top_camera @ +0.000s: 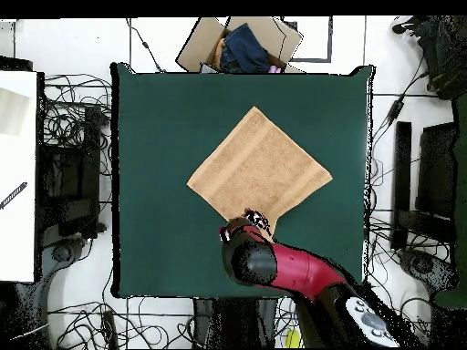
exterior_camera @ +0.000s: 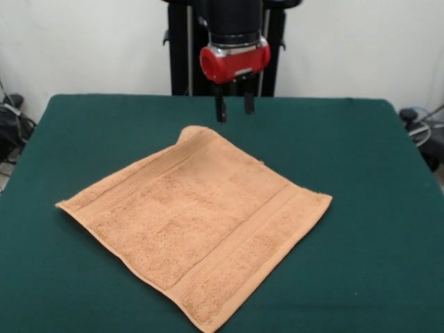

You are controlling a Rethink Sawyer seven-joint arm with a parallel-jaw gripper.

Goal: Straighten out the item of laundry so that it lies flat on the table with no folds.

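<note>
The peach-orange hand towel [exterior_camera: 198,232] lies spread diamond-wise near the middle of the dark green table [exterior_camera: 374,208], one corner slightly curled beside the gripper [exterior_camera: 234,109], which hangs just above that corner with its two fingers parted and holding nothing.

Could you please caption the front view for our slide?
Open gripper hovering above the far corner of a nearly flat peach towel on the green table.

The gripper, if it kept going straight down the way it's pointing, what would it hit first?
Probably the towel. The gripper points straight down with its fingers apart, and the overhead view puts it about over the corner nearest the robot's base. The front view suggests it could just miss and meet the bare table.
</note>
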